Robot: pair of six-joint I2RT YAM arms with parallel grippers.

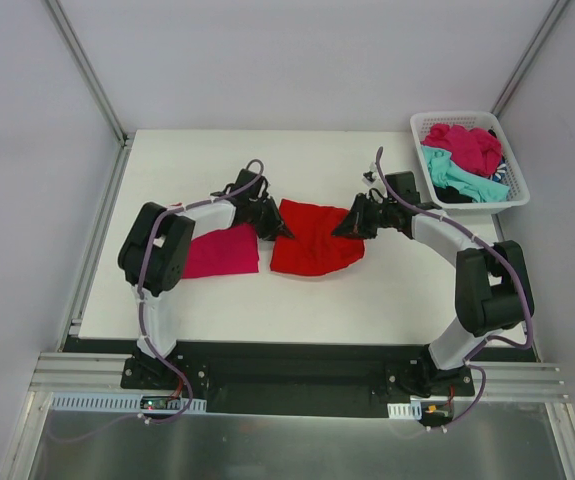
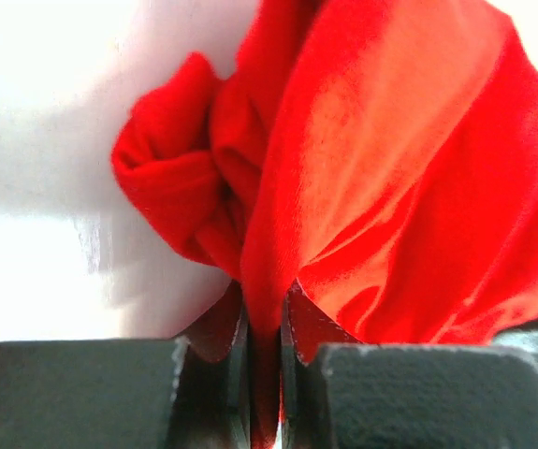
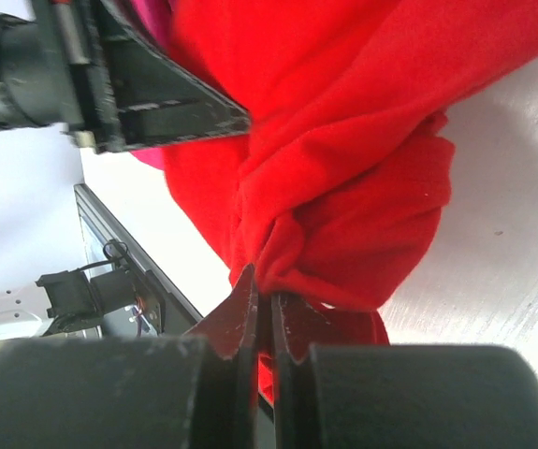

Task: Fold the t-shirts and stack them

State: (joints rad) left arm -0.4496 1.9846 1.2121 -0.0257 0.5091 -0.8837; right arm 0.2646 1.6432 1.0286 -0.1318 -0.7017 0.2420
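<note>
red t-shirt (image 1: 312,245) hemmed by left arm (image 1: 157,250) and right arm (image 1: 487,280), magenta t-shirt (image 1: 227,252) just left, basket (image 1: 457,116) far right, table (image 1: 317,305) bare nearer

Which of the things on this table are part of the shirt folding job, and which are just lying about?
Job: red shirt, held by left end effector and right end effector; pink shirt beside it; magenta shirt and teal shirt in the basket.
Lying about: basket.
</note>
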